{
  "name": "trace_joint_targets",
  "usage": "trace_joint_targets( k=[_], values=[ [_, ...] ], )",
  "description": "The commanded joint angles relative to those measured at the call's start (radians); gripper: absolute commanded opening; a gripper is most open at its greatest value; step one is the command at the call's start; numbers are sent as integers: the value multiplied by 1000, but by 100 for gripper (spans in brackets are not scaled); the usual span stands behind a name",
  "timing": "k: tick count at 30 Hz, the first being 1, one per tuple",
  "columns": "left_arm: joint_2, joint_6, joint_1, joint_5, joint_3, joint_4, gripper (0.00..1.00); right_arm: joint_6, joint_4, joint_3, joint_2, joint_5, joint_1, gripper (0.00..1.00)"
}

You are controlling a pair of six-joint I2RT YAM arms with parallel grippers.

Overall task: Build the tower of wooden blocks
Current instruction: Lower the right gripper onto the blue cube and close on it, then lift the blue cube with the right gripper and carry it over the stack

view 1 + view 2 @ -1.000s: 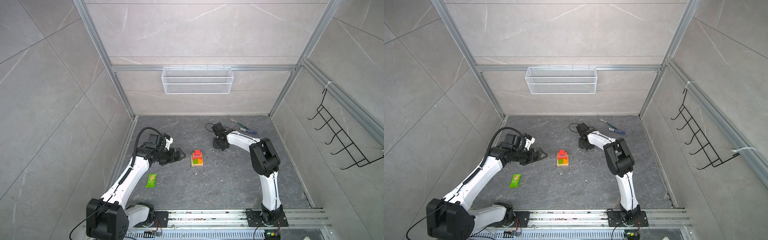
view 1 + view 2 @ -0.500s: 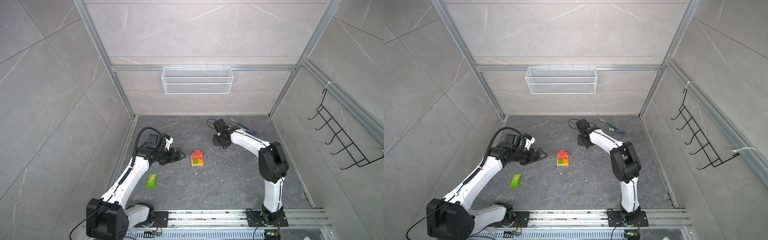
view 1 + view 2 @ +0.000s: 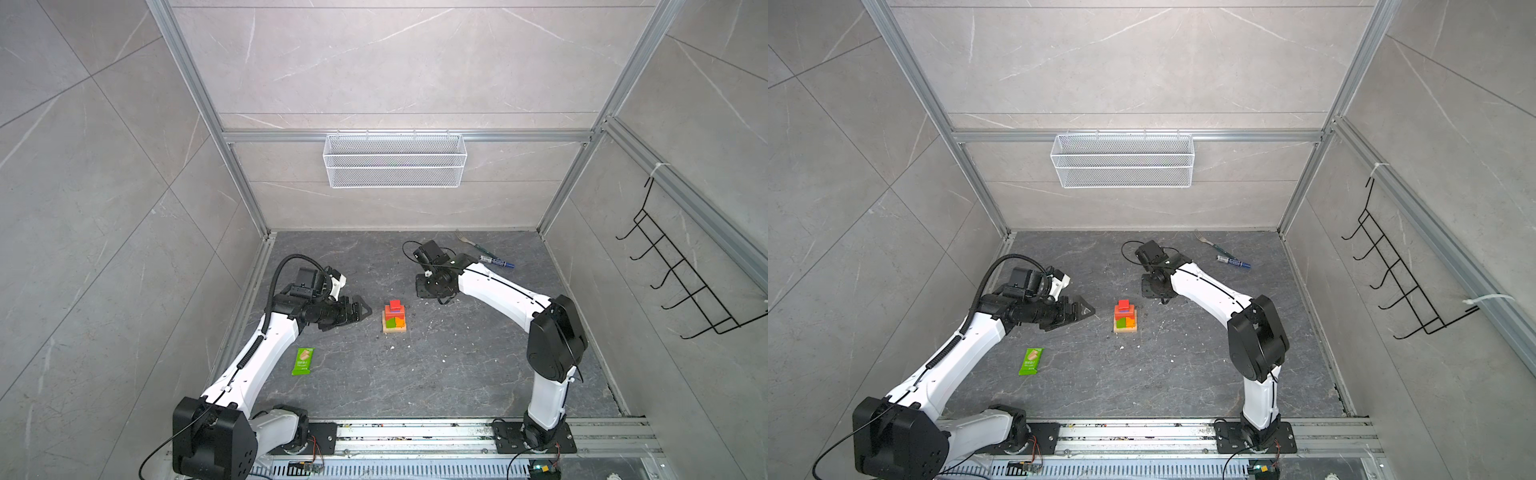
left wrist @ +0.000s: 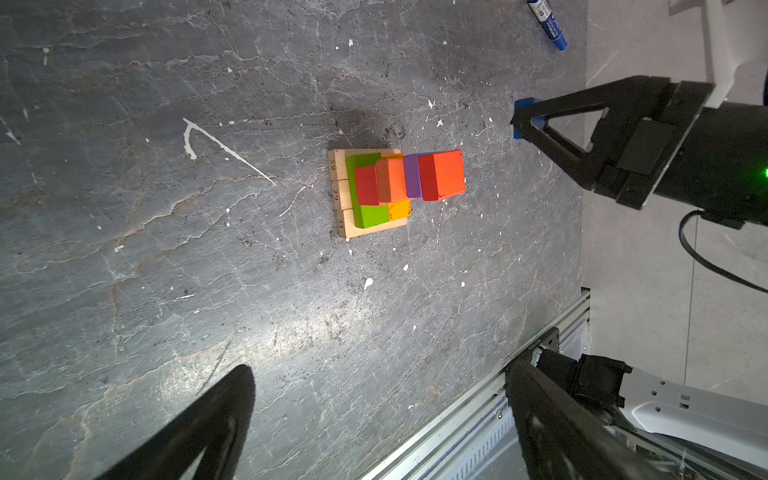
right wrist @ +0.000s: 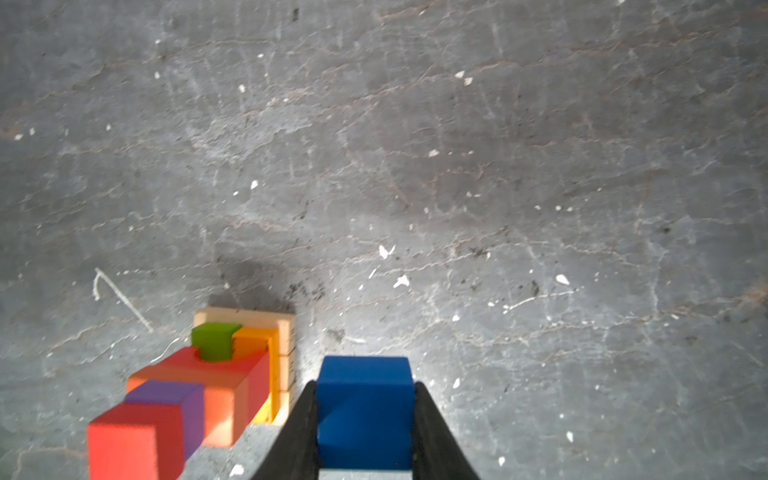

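Placement step, top of the stack. I see the tower point(image 3: 394, 318) in the middle of the surface point(image 3: 457, 374), between my two arms. It has a tan base, green and orange bars, a red-orange layer, a purple cube point(image 4: 412, 174), and a red cube point(image 4: 442, 174) uppermost. Off its far-right side hangs the right gripper point(image 5: 365, 386), jaws pinched on two opposite faces of the blue cube point(image 5: 365, 415). On the other side sits the left gripper point(image 3: 360, 311), near the tower but clear of it, jaws spread wide and empty.

My read is that the blue cube goes onto the red cube. To do it well I'd come in from above, square the cube's faces to the red one and lower straight down. I'd let go only once it is seated flat. The upper blocks offer little footing, so a sideways nudge could shift them. I'd keep the left arm parked.

View notes:
- The right wrist view alone shows the grip. In both top views the wrist hides the cube.
- The left wrist view gives the tower side-on, layer by layer, with a sliver of blue at the right jaws' tip.
- The top views give what neither wrist does, the spacing of both arms about the tower. I cannot judge the cube's height above the surface from them.
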Motion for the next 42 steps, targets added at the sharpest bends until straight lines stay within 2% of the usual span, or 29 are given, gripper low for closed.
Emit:
trace_joint_targets(
  k=[1, 22, 42],
  values=[
    [-1, 9, 6, 18, 3, 16, 98, 27, -52, 46, -42, 5, 30, 2],
    [-9, 9, 6, 18, 0, 15, 98, 84, -106, 185, 37, 34, 187, 2],
    [-10, 9, 5, 18, 0, 15, 98, 100, -121, 249, 138, 68, 222, 2]
  ],
)
